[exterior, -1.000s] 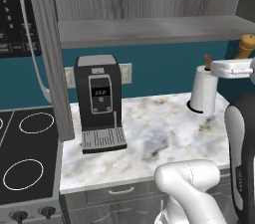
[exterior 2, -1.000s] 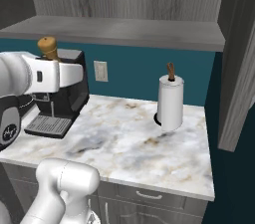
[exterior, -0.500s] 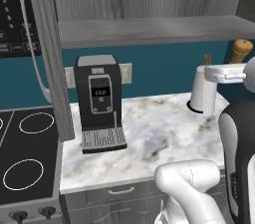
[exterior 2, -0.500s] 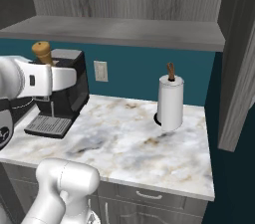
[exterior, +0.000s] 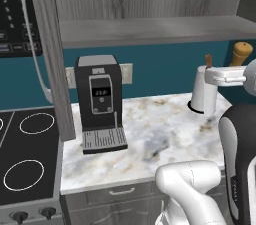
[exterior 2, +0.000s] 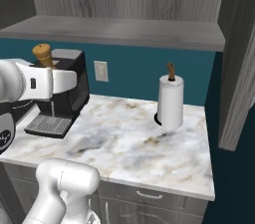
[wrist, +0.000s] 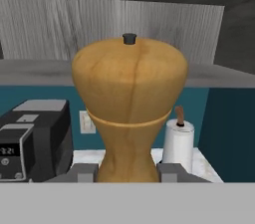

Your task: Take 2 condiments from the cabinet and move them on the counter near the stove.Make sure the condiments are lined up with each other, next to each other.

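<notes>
The stove [exterior: 27,169] lies at the far left of the left base view, past the coffee machine [exterior: 100,104], while the arm hangs in front of the middle of the marble worktop [exterior: 160,139], between the coffee machine and the paper-towel roll [exterior: 202,94]. So the carry, as I judge it, must run leftward from the middle of the worktop. The pincer [wrist: 127,172] is closed on the wooden mill [wrist: 129,108], gripping its narrow waist. The mill stands upright, knob top up, held in the air well above the worktop, its long axis vertical.
</notes>
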